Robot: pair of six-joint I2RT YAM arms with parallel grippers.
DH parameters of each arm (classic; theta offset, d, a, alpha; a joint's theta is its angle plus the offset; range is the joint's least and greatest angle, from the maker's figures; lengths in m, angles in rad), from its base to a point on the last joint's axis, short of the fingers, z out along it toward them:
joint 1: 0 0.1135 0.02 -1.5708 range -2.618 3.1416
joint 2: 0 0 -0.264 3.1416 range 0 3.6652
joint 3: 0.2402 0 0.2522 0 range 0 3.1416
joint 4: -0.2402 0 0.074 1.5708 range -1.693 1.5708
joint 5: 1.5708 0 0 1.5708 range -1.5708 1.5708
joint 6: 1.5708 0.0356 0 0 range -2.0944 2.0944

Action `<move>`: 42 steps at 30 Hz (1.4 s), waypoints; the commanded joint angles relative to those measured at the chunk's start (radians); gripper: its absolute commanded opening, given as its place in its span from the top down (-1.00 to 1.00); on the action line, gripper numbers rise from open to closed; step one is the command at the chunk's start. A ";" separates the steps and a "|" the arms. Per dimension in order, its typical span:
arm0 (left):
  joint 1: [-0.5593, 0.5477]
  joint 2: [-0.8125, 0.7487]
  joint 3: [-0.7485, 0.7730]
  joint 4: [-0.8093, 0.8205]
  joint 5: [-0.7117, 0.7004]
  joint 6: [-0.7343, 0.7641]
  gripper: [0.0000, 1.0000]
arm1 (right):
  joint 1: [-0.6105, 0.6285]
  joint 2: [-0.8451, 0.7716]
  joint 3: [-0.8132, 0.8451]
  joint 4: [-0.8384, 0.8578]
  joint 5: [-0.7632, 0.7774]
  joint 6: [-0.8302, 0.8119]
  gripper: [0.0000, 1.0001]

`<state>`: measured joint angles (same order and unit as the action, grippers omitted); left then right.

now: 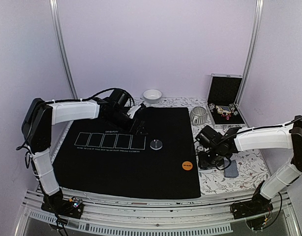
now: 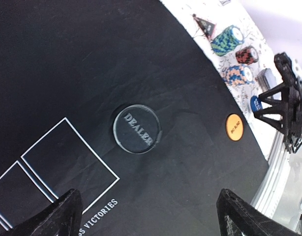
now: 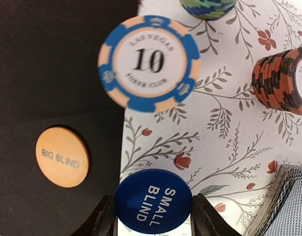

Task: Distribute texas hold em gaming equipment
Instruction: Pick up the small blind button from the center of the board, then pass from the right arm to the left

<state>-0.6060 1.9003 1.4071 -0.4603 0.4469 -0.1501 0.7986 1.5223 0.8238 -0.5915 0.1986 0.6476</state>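
The deck of playing cards (image 3: 288,209) lies nearest the arm bases on the floral worktop (image 1: 249,164), just beside the right gripper (image 3: 153,212). Cards are thin, slick and bendy, so I judge one is best slid off the deck by an edge.

The right gripper has its fingers (image 3: 105,221) drawn in against opposite rims of the blue disc (image 3: 153,194), which is lettered "SMALL BLIND" and sits at the mat's border. Whether the disc is off the cloth I cannot tell. It looks light, rigid and smooth. A hold across the diameter suits it, though it may pivot if gripped off centre.

Just beyond, on the black mat (image 1: 116,169), lies the orange disc (image 3: 62,157), marked "BIG BLIND".

Farther on stands a blue-and-peach chip stack (image 3: 150,63) whose top chip reads "LAS VEGAS 10 POKER CLUB". A red-and-black stack (image 3: 284,81) is beside it and a green stack (image 3: 207,6) lies past it. Loose stacks probably shear if nudged, so pinch them low on the sides.

Out on the mat the clear button (image 2: 137,129), lettered "DEALER", lies flat. The left gripper (image 2: 148,219) hangs over the mat near it, spread wide and empty. A printed line on the mat ends in "VICTORIES".
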 commanded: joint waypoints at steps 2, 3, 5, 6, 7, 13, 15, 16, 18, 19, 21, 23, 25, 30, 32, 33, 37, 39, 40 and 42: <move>-0.041 -0.099 -0.039 0.048 0.066 -0.038 -0.93 | 0.123 -0.063 0.060 -0.012 0.004 -0.088 0.20; -0.047 -0.116 -0.048 0.069 0.102 -0.048 -0.92 | 0.163 -0.066 0.079 0.004 0.015 -0.106 0.19; -0.060 -0.153 -0.088 0.141 0.184 -0.093 -0.90 | 0.253 -0.071 0.124 0.038 0.059 -0.172 0.17; -0.068 -0.171 -0.105 0.168 0.232 -0.112 -0.89 | 0.287 -0.072 0.148 0.061 0.084 -0.197 0.16; -0.076 -0.186 -0.122 0.196 0.273 -0.132 -0.88 | 0.318 -0.073 0.166 0.085 0.108 -0.233 0.16; -0.126 -0.244 -0.213 0.301 0.501 -0.217 -0.83 | 0.408 -0.073 0.226 0.284 0.186 -0.440 0.17; -0.128 -0.259 -0.243 0.312 0.505 -0.231 -0.80 | 0.420 -0.079 0.229 0.349 0.200 -0.497 0.17; -0.129 -0.262 -0.253 0.312 0.503 -0.235 -0.75 | 0.424 -0.082 0.228 0.383 0.201 -0.533 0.18; -0.132 -0.260 -0.268 0.312 0.501 -0.246 -0.66 | 0.430 -0.083 0.228 0.449 0.203 -0.577 0.18; -0.136 -0.256 -0.272 0.316 0.500 -0.252 -0.62 | 0.432 -0.079 0.231 0.466 0.209 -0.602 0.18; -0.147 -0.246 -0.272 0.323 0.494 -0.253 -0.59 | 0.432 -0.059 0.247 0.480 0.219 -0.627 0.17; -0.155 -0.233 -0.268 0.325 0.489 -0.250 -0.59 | 0.432 -0.035 0.264 0.479 0.228 -0.644 0.17; -0.157 -0.222 -0.264 0.329 0.483 -0.251 -0.59 | 0.433 -0.019 0.274 0.479 0.229 -0.671 0.17; -0.157 -0.198 -0.264 0.333 0.455 -0.247 -0.40 | 0.444 -0.018 0.273 0.493 0.225 -0.695 0.18; -0.157 -0.189 -0.258 0.335 0.458 -0.250 -0.26 | 0.447 -0.016 0.275 0.492 0.228 -0.702 0.18; -0.157 -0.186 -0.256 0.337 0.462 -0.251 -0.17 | 0.448 -0.015 0.276 0.493 0.228 -0.705 0.18; -0.157 -0.181 -0.253 0.340 0.466 -0.254 0.21 | 0.447 -0.007 0.278 0.493 0.234 -0.710 0.18; -0.158 -0.181 -0.252 0.342 0.469 -0.254 0.53 | 0.448 0.000 0.279 0.493 0.238 -0.712 0.17; -0.158 -0.182 -0.252 0.342 0.474 -0.254 0.69 | 0.447 0.004 0.281 0.493 0.241 -0.713 0.18; -0.159 -0.185 -0.253 0.344 0.481 -0.254 1.00 | 0.448 0.007 0.279 0.493 0.251 -0.714 0.17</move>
<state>-0.7593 1.7042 1.1461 -0.1249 0.9253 -0.4126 1.2388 1.5181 1.0706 -0.1387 0.4202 -0.0540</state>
